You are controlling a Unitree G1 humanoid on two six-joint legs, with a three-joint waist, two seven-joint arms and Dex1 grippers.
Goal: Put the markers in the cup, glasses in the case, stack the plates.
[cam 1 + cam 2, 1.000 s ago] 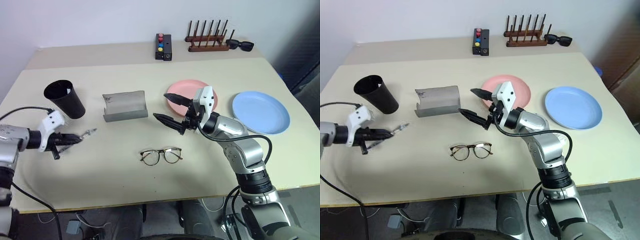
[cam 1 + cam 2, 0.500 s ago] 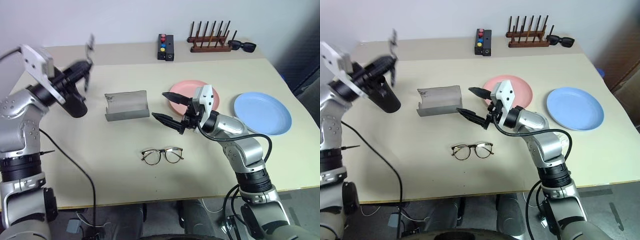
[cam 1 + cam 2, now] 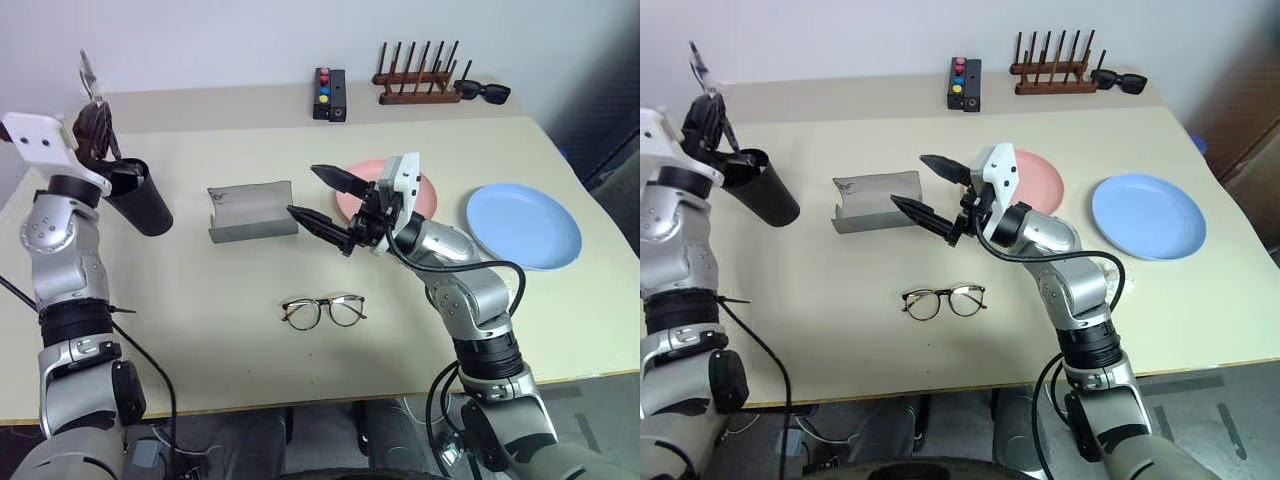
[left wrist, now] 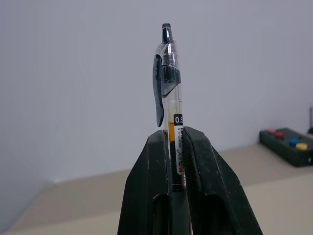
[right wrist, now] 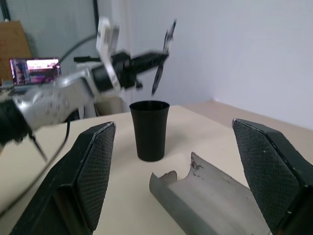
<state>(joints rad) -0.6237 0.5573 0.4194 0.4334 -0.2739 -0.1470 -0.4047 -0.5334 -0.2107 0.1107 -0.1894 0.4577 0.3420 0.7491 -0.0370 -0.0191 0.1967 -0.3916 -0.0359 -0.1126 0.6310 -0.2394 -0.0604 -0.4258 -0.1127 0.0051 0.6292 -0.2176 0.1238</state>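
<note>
Gripping a pen (image 4: pixel 170 117) upright above the cup (image 3: pixel 137 199), left hand (image 3: pixel 95 122); right hand (image 3: pixel 328 200) open.

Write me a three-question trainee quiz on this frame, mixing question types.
1. True or false: the left gripper has its jaws shut on a slim clear-barrelled pen with a dark clip.
2. Multiple choice: the thin dark-framed clear-lens glasses lie (A) in the open grey rectangular case, (B) on the beige table, apart from the case, (C) on the round pink plastic plate.
3. Fill in: the right gripper, jaws open, hovers above the table between the grey case and the ____ plate.

Key: 1 true; 2 B; 3 pink. The round light blue plastic plate sits alone to the side, unstacked.
</note>
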